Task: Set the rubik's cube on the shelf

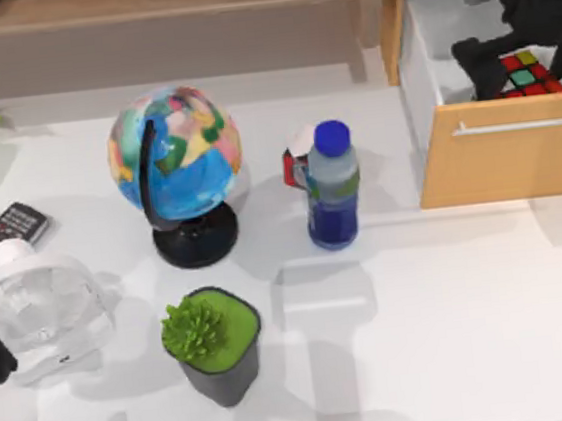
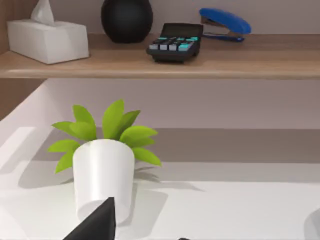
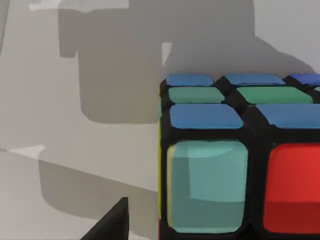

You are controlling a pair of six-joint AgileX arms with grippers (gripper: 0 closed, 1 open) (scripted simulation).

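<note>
No lettering, label, brand, number or sign is legible on anything here.

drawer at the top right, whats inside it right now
Inside the open drawer sits the rubik's cube, with the right tool down over it. The black arm covers part of the cube and the drawer's back, so anything there is hidden.

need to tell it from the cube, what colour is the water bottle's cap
Blue; the bottle cap shows best in the top view.

Office desk: globe (image 1: pixel 174 151), stapler (image 2: pixel 223 22), calculator (image 2: pixel 175 43), shelf (image 2: pixel 160 62).
</note>
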